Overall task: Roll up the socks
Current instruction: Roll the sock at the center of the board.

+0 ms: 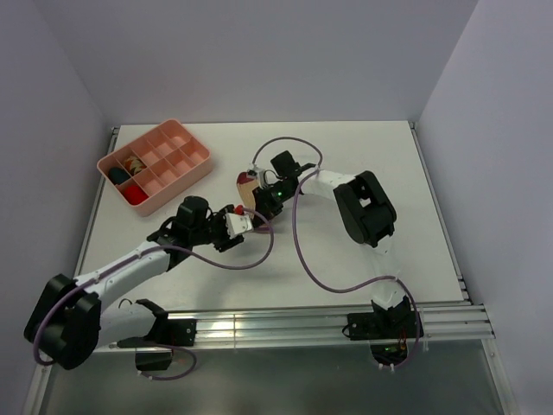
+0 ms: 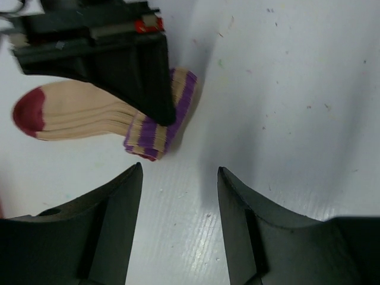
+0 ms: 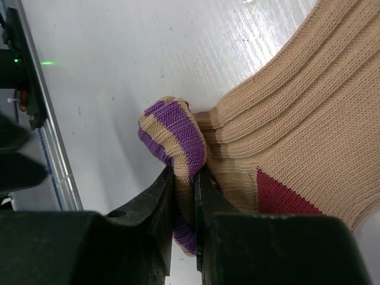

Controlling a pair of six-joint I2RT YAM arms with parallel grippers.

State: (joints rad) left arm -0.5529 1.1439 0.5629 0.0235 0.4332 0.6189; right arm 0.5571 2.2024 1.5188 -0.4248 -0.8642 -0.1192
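Knit, stretchy: clamps only purple-striped cuff (image 3: 171,127) of tan sock (image 3: 297,113) in right gripper (image 3: 184,178); holds left gripper (image 2: 180,173) apart, empty, just beside. Might slip free or unroll under a tug.

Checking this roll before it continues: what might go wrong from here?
1. The right gripper pinches only a small fold of the sock's cuff; it may slip out.
2. The left gripper hangs open beside the sock, so nothing pins the toe; the sock may drag instead of rolling.
3. The grippers sit close together and could bump.
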